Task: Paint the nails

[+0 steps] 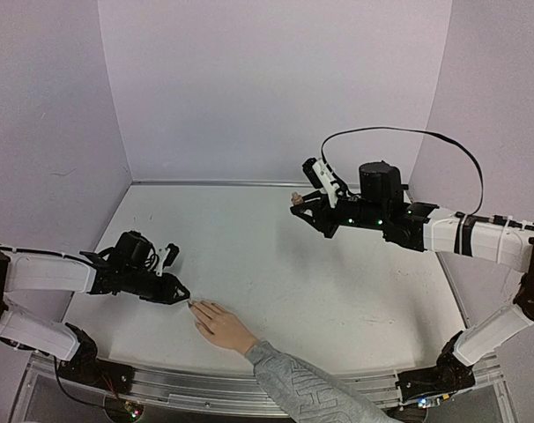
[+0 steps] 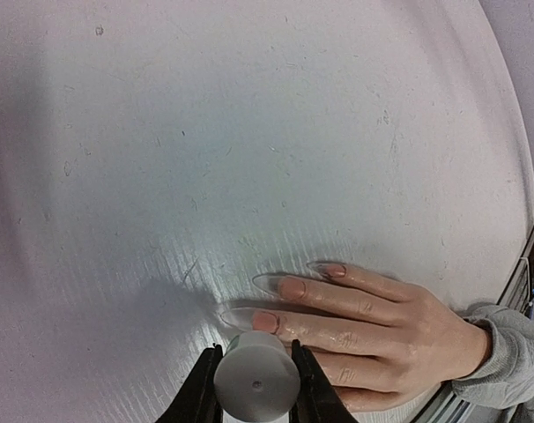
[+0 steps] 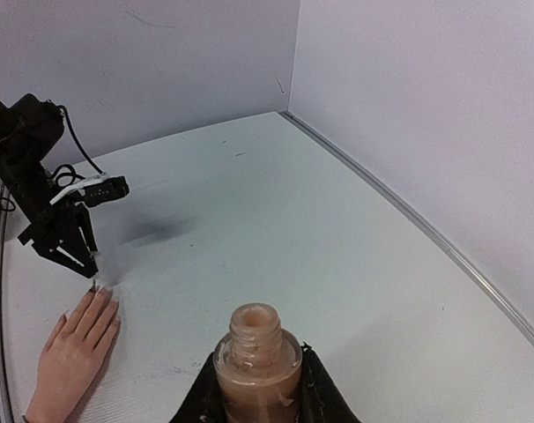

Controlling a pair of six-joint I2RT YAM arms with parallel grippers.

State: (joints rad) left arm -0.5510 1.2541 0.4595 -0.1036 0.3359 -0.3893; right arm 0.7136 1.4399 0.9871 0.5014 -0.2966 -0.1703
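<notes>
Left hand (image 1: 177, 293) clamps a grey cylindrical brush cap (image 2: 256, 385) at the long pale nails (image 2: 269, 284) of a light-skinned human hand (image 2: 381, 330) lying flat on the near white table (image 2: 249, 132). Right hand (image 3: 256, 392), far right, grips an open tan glass bottle (image 3: 256, 357) upright for dipping.

Matt, scuffed table (image 2: 249, 132) — glossy clear nails (image 2: 269, 283) — ribbed knit sleeve (image 2: 514, 351).

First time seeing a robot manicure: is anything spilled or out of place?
Nothing stands out. No spill shows on the table. The nail polish bottle is open, gripped in the right hand; the left hand holds a grey cap by the person's nails.
</notes>
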